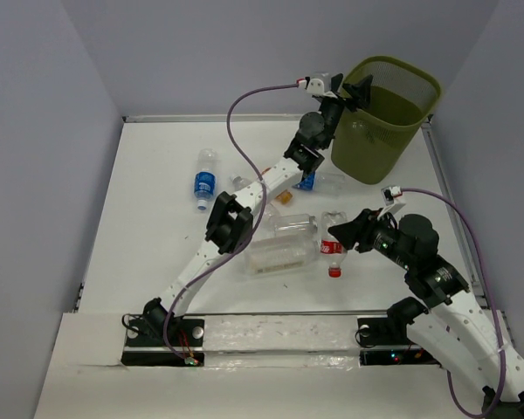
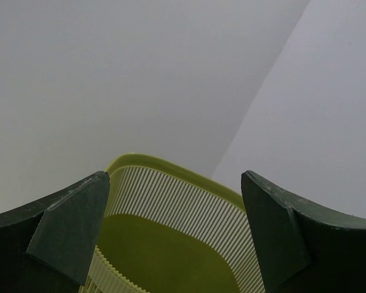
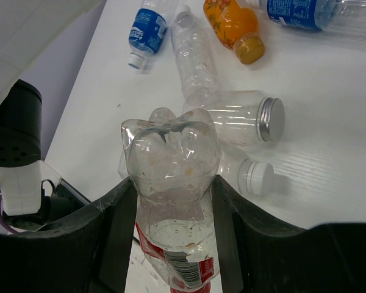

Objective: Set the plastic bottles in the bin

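**Plastic bottle with the red label [image 3: 171,146] could slip on its way to the bin [image 1: 424,87]**

The right gripper [image 3: 174,183] pinches this bottle, one finger pressed on each side of its clear body. The lobed base sticks out past the fingertips and the labelled end runs back between the fingers. The bottle is up off the table [image 1: 157,253], well clear of the surface.

The wall looks thin and round, so a hard squeeze may buckle it and shoot it out of the grip. A weak squeeze may let it slide once the arm swings.

Lower down beside it lie the squarish bottle [image 1: 279,249] and a white-capped bottle [image 3: 250,176]. The red cap end could catch on either if the arm dips and twist the hold loose.

Farther out, the left arm [image 1: 244,205] stretches across the table toward the bin. The left gripper [image 2: 174,183] is spread wide and empty over the near rim. The bin stands at the far right corner, well apart from the held bottle. A direct carry there risks the two arms meeting at the rim.
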Action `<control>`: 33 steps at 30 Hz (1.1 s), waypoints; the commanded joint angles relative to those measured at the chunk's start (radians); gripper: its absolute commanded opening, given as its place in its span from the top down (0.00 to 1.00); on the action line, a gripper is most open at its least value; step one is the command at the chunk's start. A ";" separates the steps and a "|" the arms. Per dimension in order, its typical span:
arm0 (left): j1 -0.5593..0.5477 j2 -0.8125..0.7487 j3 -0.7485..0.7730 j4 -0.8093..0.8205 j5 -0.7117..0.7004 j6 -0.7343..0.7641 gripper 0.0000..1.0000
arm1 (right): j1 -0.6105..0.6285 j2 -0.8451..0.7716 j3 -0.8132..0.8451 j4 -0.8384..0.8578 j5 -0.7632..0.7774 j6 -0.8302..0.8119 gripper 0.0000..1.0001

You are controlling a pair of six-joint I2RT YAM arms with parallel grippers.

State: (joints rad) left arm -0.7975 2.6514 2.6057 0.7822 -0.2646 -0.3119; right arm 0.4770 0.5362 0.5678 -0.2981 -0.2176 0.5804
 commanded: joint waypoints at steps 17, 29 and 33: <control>-0.008 -0.814 -0.488 -0.334 0.056 0.156 0.01 | -0.006 0.114 0.292 0.068 0.271 -0.119 0.67; 0.162 -1.339 -1.418 -0.687 -0.111 -0.144 0.01 | -0.058 0.533 0.778 0.392 0.686 -0.523 0.68; 0.265 -1.459 -1.607 -0.727 -0.133 -0.210 0.01 | -0.239 0.743 1.013 0.392 0.597 -0.559 0.68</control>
State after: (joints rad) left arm -0.6037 1.2816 1.1351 0.1612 -0.3462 -0.4217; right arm 0.3653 1.1519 1.3869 -0.0212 0.3637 0.1368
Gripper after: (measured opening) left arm 0.989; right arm 0.527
